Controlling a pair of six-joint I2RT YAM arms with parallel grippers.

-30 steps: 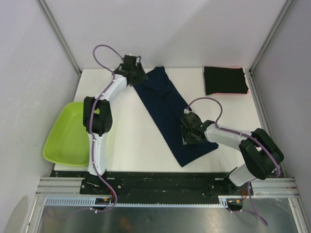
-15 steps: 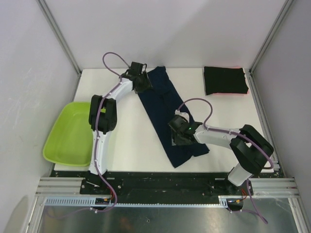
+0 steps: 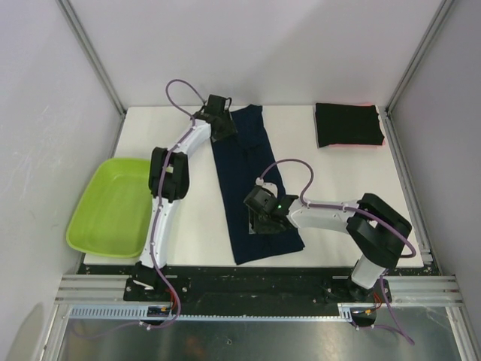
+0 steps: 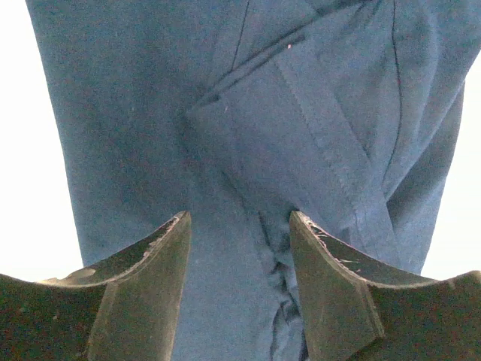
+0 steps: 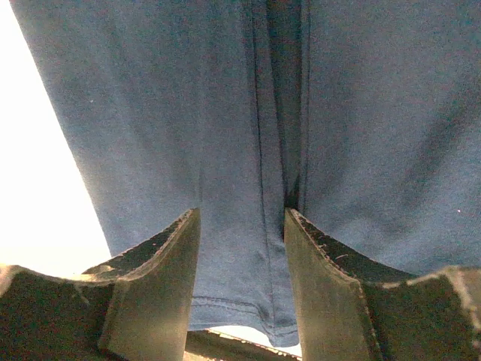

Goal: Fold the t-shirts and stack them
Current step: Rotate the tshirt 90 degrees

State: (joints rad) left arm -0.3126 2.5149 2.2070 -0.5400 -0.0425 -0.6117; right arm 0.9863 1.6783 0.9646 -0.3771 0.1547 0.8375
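Across the middle of the white desk (image 3: 338, 188), a dark navy blue cloth t-shirt (image 3: 252, 177) is found folded lengthwise into a long narrow strip. It is laid from the upper centre of the overhead view down to the lower centre, its near end close to the desk's front edge.

At the strip's upper end the left hand (image 3: 220, 125) is set over the cloth. On the left wrist view its fingers (image 4: 150, 271) are seen spread, with a sleeve fold and puckered cloth in the gap; whether the cloth is pinched cannot be told.

Toward the strip's lower end the right hand (image 3: 260, 219) is placed over the shirt. On the right wrist view its fingers (image 5: 161, 271) are seen held apart, with flat cloth and a lengthwise fold line in the gap. The hem is visible at the bottom of that frame.

A black cloth t-shirt (image 3: 347, 124), folded into a compact rectangle, is noted at the upper right of the desk, well apart from the navy one. A red-pink edge (image 3: 352, 145) is seen beneath it.

A lime-green plastic tub (image 3: 113, 203) is recorded at the left of the overhead frame, beside the desk's left edge.
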